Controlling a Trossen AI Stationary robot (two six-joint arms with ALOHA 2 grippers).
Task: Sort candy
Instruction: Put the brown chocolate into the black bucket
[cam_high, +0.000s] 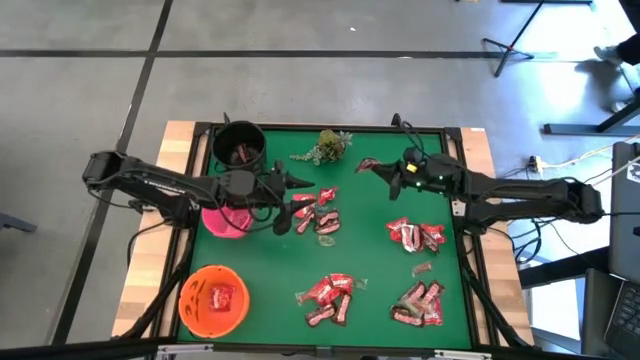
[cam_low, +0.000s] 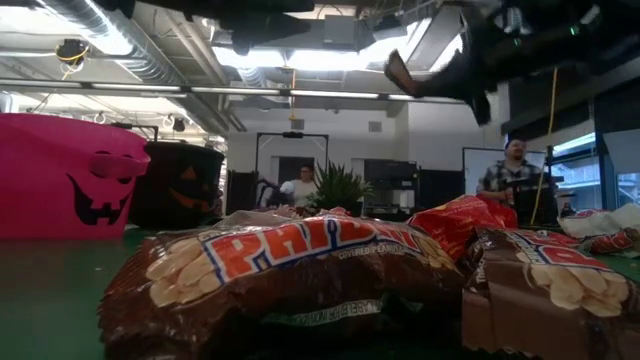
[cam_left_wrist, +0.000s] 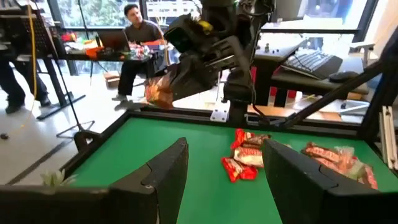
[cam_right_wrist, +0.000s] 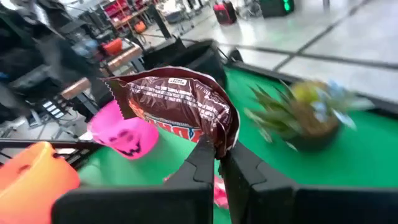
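Observation:
Red packets and brown bars of candy lie in piles on the green table (cam_high: 370, 260), at the middle (cam_high: 318, 212), right (cam_high: 415, 235) and near side (cam_high: 330, 298). My right gripper (cam_high: 383, 169) hangs above the table's far middle, shut on one brown candy bar (cam_right_wrist: 180, 99); the bar (cam_left_wrist: 160, 92) also shows in the left wrist view. My left gripper (cam_high: 293, 203) hovers open beside the middle pile, just right of the pink bowl (cam_high: 225, 218), with nothing between its fingers (cam_left_wrist: 168, 177). My right gripper pinches one end of the brown bar's wrapper (cam_right_wrist: 221, 142) between its two fingertips. The fingers come nearly level from the table's right. The bar sticks out beyond the fingertips toward the left, lifted clear of the table.
A black bowl (cam_high: 238, 145) holding candy stands at the far left, and an orange bowl (cam_high: 213, 298) with red packets at the near left. A green leafy sprig (cam_high: 328, 145) lies at the far middle. People sit in the room beyond the table.

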